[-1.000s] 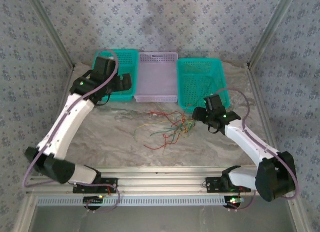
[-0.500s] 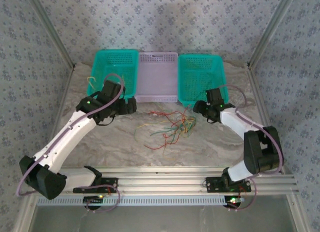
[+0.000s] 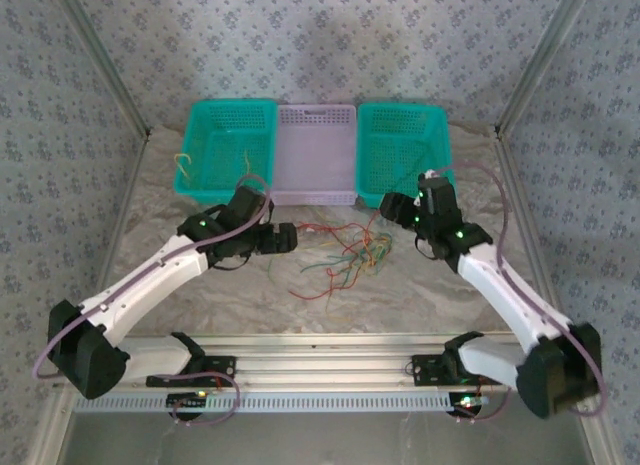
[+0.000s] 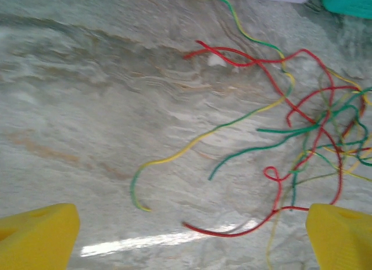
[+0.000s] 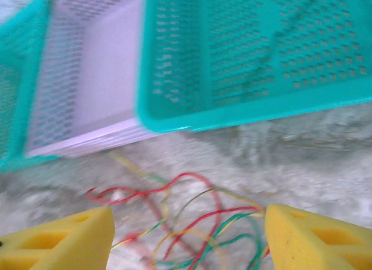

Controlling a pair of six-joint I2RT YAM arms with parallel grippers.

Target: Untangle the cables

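Your left tool hangs well above the tabletop, just left of the cables. In its wrist view the two yellow fingers sit at the far bottom corners, spread wide with nothing between them but bare surface and a few red, yellow and green strands lying flat. Both fingers are cut off by the frame edge, so you cannot see their full length.

The cables lie loose near the middle of the tabletop, in front of the lilac basket. Red, green and yellow strands cross each other thickly on the right side of the left wrist view, where the knot runs off the picture.

Your right tool hovers just right of the tangle, near the front wall of the right teal basket. Its fingers also stand well apart and grip nothing. That view is blurred, so you cannot sort out individual strands there.

A few thin yellowish strands lie in the left teal basket, too small to make out.
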